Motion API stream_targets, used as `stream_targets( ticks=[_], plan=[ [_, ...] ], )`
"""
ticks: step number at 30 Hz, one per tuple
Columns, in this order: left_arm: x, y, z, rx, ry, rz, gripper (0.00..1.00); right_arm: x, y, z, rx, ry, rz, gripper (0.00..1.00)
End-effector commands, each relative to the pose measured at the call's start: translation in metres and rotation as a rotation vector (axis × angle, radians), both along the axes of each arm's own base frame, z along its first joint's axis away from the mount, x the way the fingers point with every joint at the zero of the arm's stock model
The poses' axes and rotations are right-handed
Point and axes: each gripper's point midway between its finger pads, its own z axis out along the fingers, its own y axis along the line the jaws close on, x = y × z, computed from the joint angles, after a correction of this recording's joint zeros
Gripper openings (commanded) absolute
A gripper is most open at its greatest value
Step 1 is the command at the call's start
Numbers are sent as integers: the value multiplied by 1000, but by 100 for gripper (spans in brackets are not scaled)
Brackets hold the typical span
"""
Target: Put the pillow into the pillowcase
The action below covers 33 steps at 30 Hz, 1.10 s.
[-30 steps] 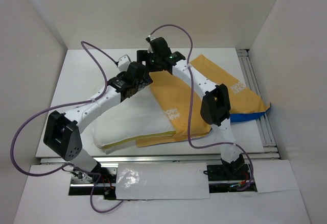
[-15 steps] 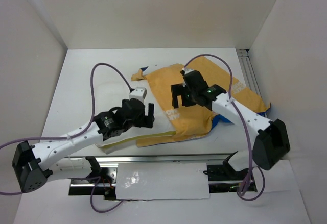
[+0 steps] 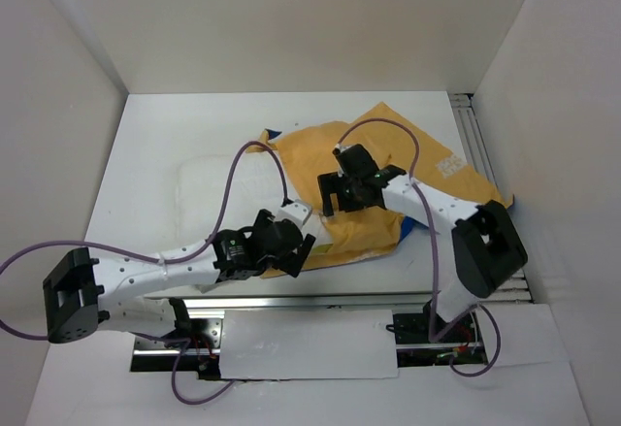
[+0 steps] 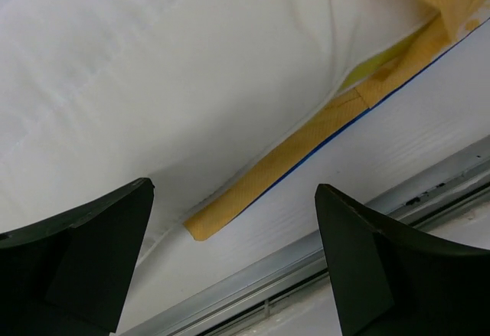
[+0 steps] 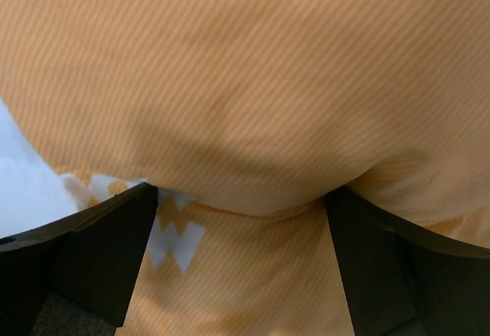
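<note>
The pillow [image 3: 228, 198] lies flat on the white bench [image 3: 146, 135], left of the middle, with its long near edge close to the metal rail [image 3: 388, 300] at the bench's near side. Its right end goes under the orange-yellow fabric of the pillowcase [image 3: 408, 149]. The pillowcase spreads rumpled from the middle of the bench out to the far right, and a sliver of its blue outside shows at the far edge.

In the left wrist view, a narrow strip of the pillowcase [image 4: 260, 183], orange with a thin blue border, sticks out from under the near edge of the pillow [image 4: 191, 68]. The fabric rises over the pillow at the upper right.

The left gripper [image 3: 303, 254] hangs over the near right part of the pillow. Its 2 black fingers [image 4: 76, 259] are spread wide, with nothing between them.

The right gripper [image 3: 328, 196] sits above the left part of the pillowcase, just right of where the white pillow shows. Its jaws also stand wide apart, pinching nothing. In the right wrist view the striped orange fabric [image 5: 253, 83] bulges up close under the fingers [image 5: 406, 267], with a white print [image 5: 172, 236] near the left one. Whether the fingers touch the cloth cannot be told.
</note>
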Motion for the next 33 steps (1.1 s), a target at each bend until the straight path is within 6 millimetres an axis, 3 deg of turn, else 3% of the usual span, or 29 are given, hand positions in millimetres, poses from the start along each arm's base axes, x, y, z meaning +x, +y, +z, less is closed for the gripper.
stream_targets(
  ticks=[1, 2, 6, 7, 8, 14, 16, 19, 20, 21, 23, 26, 28, 29, 33],
  plan=[
    [10, 7, 2, 12, -53, 57, 100, 65, 23, 22, 109, -145, 14, 97],
    [10, 7, -1, 30, -53, 48, 100, 76, 24, 10, 108, -126, 7, 95],
    [16, 2, -2, 50, -82, 19, 100, 108, 36, 9, 173, -136, 60, 95],
    [19, 5, -5, 80, -94, 28, 100, 120, 39, 21, 198, -158, 61, 95],
    [20, 7, -7, 99, -100, 27, 100, 128, 39, 18, 196, -160, 68, 95],
    [44, 7, 8, 119, -146, 96, 100, 139, 32, 68, 174, -275, 66, 100],
    [58, 2, 10, 63, -128, 71, 100, 133, 21, 91, 161, -323, 35, 100],
    [85, 6, 9, -2, -102, 87, 100, 109, 7, 101, 141, -311, -5, 100],
    [90, 1, 13, -30, -113, 66, 100, 100, -3, 91, 109, -293, -24, 100],
    [95, 2, 11, -23, -121, 67, 100, 91, -7, 100, 122, -302, -32, 100],
    [95, 2, 3, 9, -127, 27, 100, 72, -17, 87, 91, -260, -56, 100],
    [80, -10, -5, 21, -95, -44, 97, 46, -31, 85, 49, -229, -84, 100],
    [65, -10, -19, 48, -73, -70, 97, 24, -33, 84, 35, -200, -59, 100],
    [60, -12, -19, 46, -76, -74, 97, 8, -33, 74, 14, -162, -34, 100],
    [60, -5, -23, 67, -76, -48, 99, -22, -26, 50, -1, -89, 14, 100]
  ],
)
